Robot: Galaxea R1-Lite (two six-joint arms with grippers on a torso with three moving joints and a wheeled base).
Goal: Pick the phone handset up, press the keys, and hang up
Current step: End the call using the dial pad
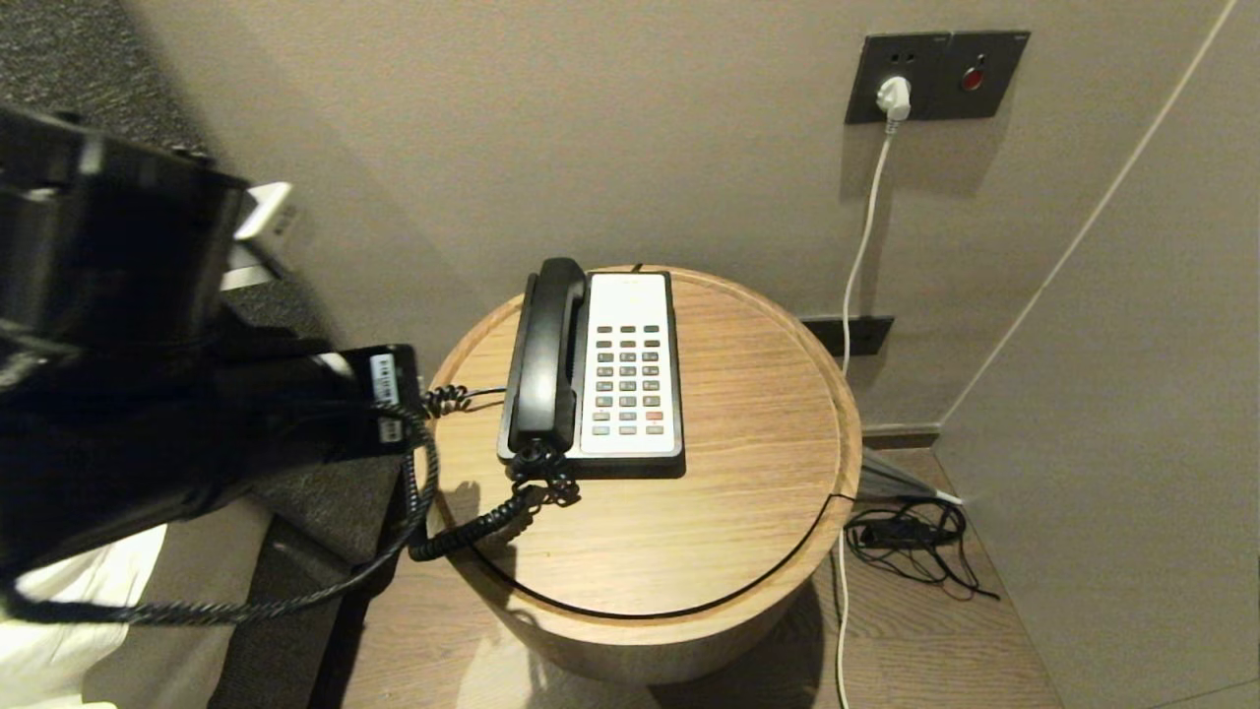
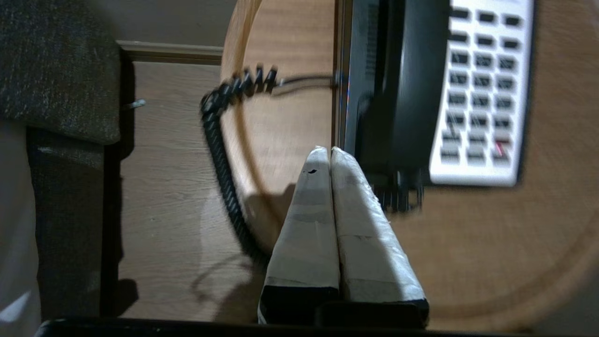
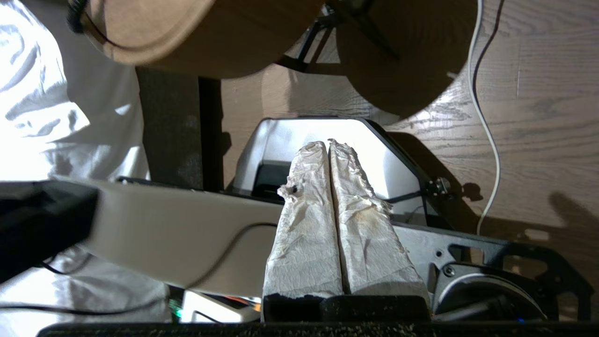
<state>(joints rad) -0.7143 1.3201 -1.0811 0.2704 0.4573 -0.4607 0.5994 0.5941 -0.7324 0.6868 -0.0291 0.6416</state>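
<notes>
Meanwhile the phone handset [image 1: 546, 354] lies in its cradle on the phone base [image 1: 630, 453], left of the keys [image 1: 627, 379], while the left gripper [image 2: 331, 150] hovers pressed closed near the table [image 1: 748, 492] edge and the right gripper [image 3: 329, 142], also closed, hangs well above the floor.

It looked like a hotel bedroom: a corded desk phone [image 1: 605, 369] sat near the back edge of a round wooden bedside table [image 1: 748, 473], white bedding [image 1: 69, 630] lay beside it, and a wall socket panel [image 1: 935, 76] hung above.
</notes>
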